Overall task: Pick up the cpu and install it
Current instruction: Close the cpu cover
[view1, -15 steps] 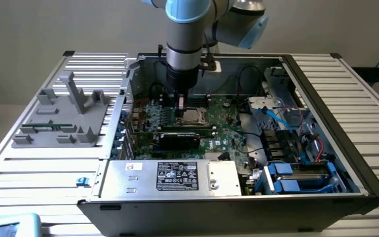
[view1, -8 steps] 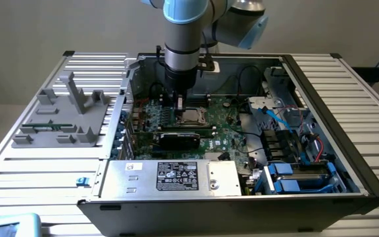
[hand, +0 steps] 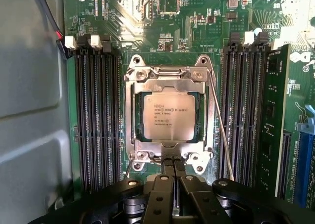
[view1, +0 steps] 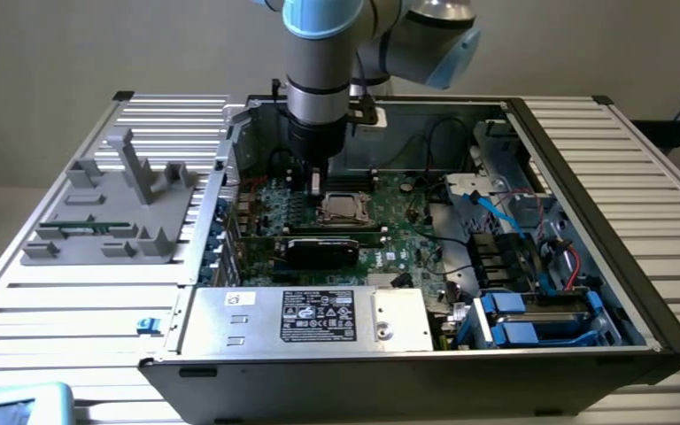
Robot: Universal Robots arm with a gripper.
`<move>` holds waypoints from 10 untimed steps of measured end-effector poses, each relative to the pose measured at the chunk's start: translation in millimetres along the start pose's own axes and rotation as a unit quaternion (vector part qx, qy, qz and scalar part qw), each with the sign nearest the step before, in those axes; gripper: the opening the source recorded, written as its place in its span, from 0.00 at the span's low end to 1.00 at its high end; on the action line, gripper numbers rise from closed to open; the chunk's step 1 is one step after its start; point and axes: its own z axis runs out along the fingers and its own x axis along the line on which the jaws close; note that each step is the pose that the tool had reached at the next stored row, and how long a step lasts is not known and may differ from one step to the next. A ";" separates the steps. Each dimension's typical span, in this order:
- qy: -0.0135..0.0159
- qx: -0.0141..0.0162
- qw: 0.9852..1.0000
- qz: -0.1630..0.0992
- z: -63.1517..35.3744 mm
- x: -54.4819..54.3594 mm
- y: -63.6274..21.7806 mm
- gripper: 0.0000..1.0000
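The cpu [hand: 167, 116] lies flat inside the metal socket bracket [hand: 132, 116] on the green motherboard [hand: 197, 22], with black memory slots [hand: 96, 115] flanking both sides. The tool [hand: 172, 161] has its fingers pressed together, tips at the bracket's edge.

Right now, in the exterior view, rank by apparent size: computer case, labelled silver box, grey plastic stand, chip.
1. computer case
2. labelled silver box and grey plastic stand, too alike to rank
3. chip, smallest

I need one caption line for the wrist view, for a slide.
Shut claw at the edge of the socket frame, with the cpu lying inside it on the green motherboard.
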 end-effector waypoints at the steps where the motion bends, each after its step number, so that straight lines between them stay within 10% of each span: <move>1: 0.000 0.000 1.000 0.000 -2.8 0.2 -2.1 0.12; 10: 0.001 0.000 1.000 0.000 -42.1 2.6 -19.3 0.12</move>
